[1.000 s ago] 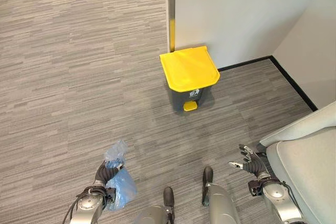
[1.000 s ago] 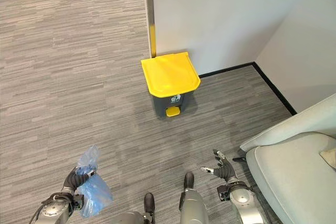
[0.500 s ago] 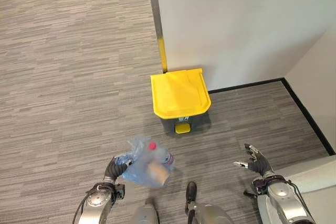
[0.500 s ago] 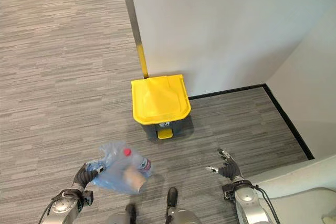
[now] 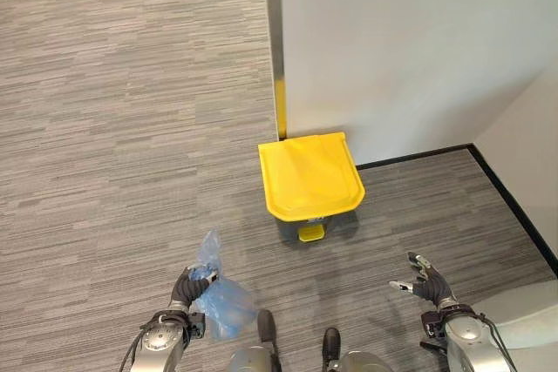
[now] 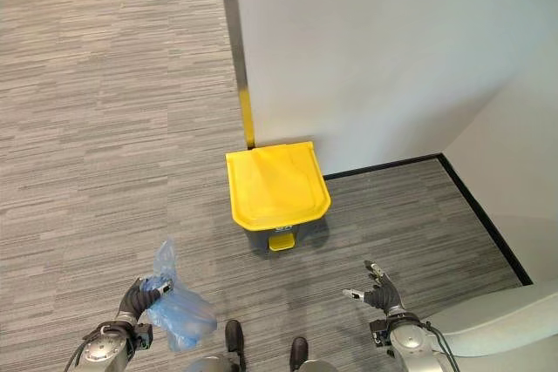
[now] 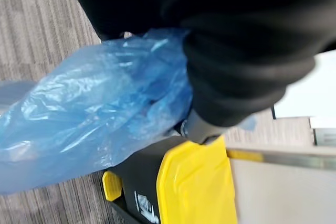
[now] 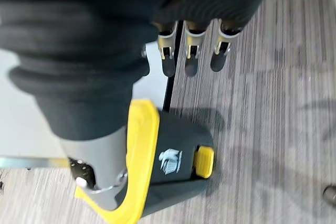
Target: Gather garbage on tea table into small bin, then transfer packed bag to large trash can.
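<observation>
Left eye view looks down on a grey striped carpet floor (image 5: 105, 128) where a dark grey trash can (image 5: 307, 226) with a bright yellow lid (image 5: 312, 175) stands against the foot of a pale wall (image 5: 410, 50). The lid is down, and a small yellow pedal (image 5: 310, 233) sticks out at the can's front, on the side facing the robot. A metal corner strip (image 5: 275, 41) with a yellow band near its base runs up the wall's edge just behind the can.

Low on the left, the left robot hand (image 5: 189, 286) has its fingers curled round the gathered neck of a blue plastic bag (image 5: 222, 307). The bag's loose top flares up above the fist, while the filled part hangs beside and below it, clear of the floor. The bag is well short of the can, nearer the robot and off to the can's left. From the left wrist view the bag (image 7: 89, 114) bulges crumpled and translucent next to the dark ribbed cover, with the can's yellow lid and pedal beyond it; what is inside the bag I cannot make out.

Low on the right, the right robot hand (image 5: 425, 278) hangs empty with its fingers spread and relaxed, well apart from the can. In the right wrist view its fingers (image 8: 190, 53) point out straight in a row, with the can below them.

At the far right a pale grey cushioned seat (image 6: 497, 324) shows its edge, just beside the right arm. A black skirting strip (image 5: 510, 202) lines the wall's foot.
</observation>
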Controlling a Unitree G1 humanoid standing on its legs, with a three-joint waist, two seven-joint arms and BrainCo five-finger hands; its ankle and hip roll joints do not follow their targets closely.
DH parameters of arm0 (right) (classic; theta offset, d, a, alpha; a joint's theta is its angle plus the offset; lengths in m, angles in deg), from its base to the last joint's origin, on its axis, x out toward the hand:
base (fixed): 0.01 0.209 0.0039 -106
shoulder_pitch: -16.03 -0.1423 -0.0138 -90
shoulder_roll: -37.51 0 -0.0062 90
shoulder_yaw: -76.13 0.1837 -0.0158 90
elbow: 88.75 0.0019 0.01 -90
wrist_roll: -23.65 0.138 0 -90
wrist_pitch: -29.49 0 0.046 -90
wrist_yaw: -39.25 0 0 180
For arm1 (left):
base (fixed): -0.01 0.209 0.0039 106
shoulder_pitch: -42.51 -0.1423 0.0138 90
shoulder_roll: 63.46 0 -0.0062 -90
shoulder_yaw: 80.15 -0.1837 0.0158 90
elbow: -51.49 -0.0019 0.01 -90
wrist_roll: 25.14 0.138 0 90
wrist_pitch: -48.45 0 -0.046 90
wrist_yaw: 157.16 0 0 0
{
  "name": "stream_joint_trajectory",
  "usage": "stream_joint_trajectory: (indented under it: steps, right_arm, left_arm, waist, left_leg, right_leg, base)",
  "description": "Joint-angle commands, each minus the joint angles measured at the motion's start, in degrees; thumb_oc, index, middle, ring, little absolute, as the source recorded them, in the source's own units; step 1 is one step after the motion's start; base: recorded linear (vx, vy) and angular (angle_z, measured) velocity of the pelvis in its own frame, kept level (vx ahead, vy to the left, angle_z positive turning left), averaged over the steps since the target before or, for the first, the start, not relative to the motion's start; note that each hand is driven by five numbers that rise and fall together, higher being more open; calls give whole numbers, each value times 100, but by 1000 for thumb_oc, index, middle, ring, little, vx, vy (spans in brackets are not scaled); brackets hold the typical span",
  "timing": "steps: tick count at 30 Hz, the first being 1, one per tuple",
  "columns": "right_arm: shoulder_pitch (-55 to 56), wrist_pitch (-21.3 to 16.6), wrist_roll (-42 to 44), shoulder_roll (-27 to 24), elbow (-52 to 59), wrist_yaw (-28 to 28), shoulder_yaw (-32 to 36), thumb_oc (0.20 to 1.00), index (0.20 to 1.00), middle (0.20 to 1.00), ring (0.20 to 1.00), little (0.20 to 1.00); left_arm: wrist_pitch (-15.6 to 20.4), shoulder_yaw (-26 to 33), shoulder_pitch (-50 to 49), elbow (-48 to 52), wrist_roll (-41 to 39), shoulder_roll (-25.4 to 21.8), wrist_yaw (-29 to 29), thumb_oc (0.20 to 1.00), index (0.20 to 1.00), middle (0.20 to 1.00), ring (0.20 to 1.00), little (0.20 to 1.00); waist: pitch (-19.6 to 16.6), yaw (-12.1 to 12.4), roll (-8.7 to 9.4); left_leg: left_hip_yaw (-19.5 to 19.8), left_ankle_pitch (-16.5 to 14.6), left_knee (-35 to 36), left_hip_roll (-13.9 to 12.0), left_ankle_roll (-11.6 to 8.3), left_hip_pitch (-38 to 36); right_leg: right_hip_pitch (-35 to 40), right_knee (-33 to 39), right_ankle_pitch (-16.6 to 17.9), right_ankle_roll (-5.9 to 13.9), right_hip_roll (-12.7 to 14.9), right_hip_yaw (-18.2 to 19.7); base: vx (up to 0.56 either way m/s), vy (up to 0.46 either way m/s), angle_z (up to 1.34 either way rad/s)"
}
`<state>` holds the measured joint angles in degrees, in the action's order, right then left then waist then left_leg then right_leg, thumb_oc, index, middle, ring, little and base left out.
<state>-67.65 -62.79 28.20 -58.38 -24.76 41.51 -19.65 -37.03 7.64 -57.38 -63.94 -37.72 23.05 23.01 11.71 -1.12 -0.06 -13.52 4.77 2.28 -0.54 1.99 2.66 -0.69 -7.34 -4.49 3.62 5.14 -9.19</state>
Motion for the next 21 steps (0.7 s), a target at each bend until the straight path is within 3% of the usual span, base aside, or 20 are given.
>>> stream_joint_trajectory:
  steps: [1,4,8,21]
  right_arm:
    - [-242,-179,2,-2,132,-1,41,1000,1000,1000,1000,1000]
    - [-284,-172,9,30,108,-7,9,1000,1000,1000,1000,1000]
    - [-266,-168,53,-4,59,4,7,1000,1000,1000,1000,1000]
    - [-26,-158,70,-173,0,36,153,1000,1000,1000,1000,1000]
  left_arm:
    - [276,197,70,328,-75,-412,108,200,200,200,200,200]
    - [294,236,109,303,-127,-428,154,200,200,200,200,200]
    - [311,239,122,284,-201,-426,174,200,200,200,200,200]
    - [248,211,-35,290,-181,-283,68,200,200,200,200,200]
  waist:
    - [-48,139,291]
    - [-2,103,254]
    - [26,15,274]
    - [-192,-33,448]
  left_leg:
    - [297,-860,-820,-3,-141,366]
    - [300,-935,-767,40,-90,222]
    - [397,-1028,-705,76,-109,18]
    - [570,-1094,-716,-18,-321,-198]
  right_leg:
    - [-146,-504,-158,384,392,210]
    - [-559,-775,-40,382,331,317]
    - [-752,-284,95,329,183,292]
    - [3,628,112,157,-1,132]
  base:
    - [93,109,-4]
    - [97,55,-8]
    - [156,-71,-5]
    - [96,-79,12]
